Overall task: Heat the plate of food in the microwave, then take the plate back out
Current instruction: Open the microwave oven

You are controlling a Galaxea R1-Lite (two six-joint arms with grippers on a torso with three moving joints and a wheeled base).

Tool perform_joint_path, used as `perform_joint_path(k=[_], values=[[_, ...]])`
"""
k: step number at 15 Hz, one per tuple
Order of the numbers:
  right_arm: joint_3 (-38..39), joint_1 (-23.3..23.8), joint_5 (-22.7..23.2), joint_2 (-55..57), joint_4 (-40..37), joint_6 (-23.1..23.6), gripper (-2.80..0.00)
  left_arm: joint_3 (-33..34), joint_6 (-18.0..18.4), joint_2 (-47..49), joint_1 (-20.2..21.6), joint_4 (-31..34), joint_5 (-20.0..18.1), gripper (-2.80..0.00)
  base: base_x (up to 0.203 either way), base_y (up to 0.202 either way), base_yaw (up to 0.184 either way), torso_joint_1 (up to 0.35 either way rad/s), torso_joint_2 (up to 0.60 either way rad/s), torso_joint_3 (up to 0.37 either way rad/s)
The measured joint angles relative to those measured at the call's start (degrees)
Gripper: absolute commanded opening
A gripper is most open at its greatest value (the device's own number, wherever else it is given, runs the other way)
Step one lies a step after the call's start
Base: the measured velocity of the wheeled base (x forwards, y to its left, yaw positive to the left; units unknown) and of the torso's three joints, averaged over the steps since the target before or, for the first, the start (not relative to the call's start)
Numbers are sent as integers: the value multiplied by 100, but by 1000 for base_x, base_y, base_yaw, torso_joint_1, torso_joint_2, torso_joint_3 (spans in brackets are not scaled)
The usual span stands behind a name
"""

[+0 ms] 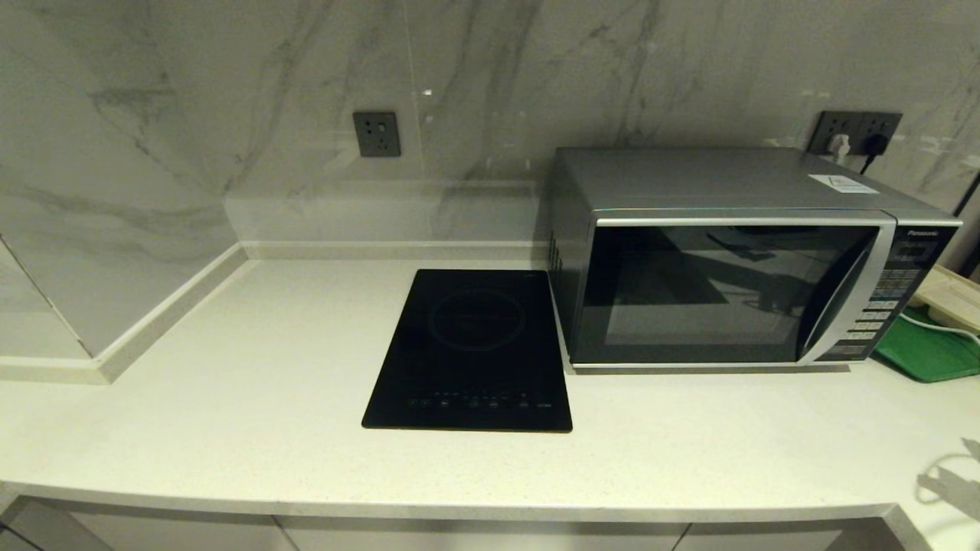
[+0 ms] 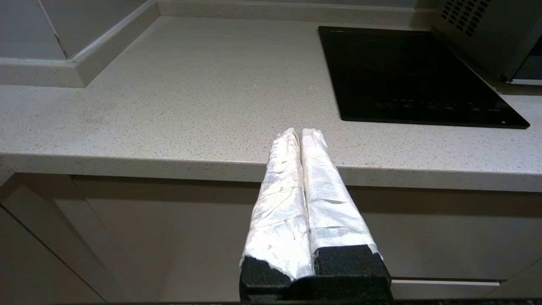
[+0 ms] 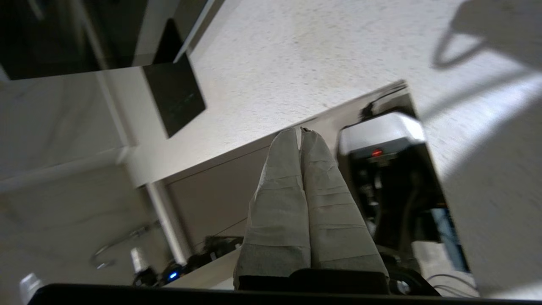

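The brand name "Panasonic" stands on the microwave (image 1: pixel 735 260) above its button panel (image 1: pixel 880 302)

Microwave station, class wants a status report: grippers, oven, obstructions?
Left gripper shut, empty, off the counter edge. Right gripper shut, empty. Silver-grey boxy microwave door closed; plate unseen. Flat black glass cooktop alongside.

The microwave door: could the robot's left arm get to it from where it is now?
Probably yes: the microwave stands shut, the countertop between lies bare, and the left gripper, jaws shut, holds nothing.
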State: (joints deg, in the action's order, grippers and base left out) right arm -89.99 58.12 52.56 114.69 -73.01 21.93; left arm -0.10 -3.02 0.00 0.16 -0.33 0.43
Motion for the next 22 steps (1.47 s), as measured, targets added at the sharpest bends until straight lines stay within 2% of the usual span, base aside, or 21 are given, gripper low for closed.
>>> perform_joint_path(k=[3,5,8,14,18,22], values=[[-283,-540,531,806,30,22,-280,0,-4,0,0,2,-1,-280,0,0,0,0,0,0],[-616,-881,694,1287,127,23,-280,0,-2,0,0,0,-1,-280,0,0,0,0,0,0],[-1227,-1060,906,1959,380,11,-280,0,-2,0,0,2,-1,-280,0,0,0,0,0,0],[-2244,-1247,962,2885,732,4,-280,0,-4,0,0,0,1,-280,0,0,0,0,0,0],[-2338,-1562,959,3112,1524,-24,-280,0,-1,0,0,0,-2,-280,0,0,0,0,0,0],[-2343,-1612,980,3198,2105,-146,-280,0,-2,0,0,0,1,-280,0,0,0,0,0,0]])
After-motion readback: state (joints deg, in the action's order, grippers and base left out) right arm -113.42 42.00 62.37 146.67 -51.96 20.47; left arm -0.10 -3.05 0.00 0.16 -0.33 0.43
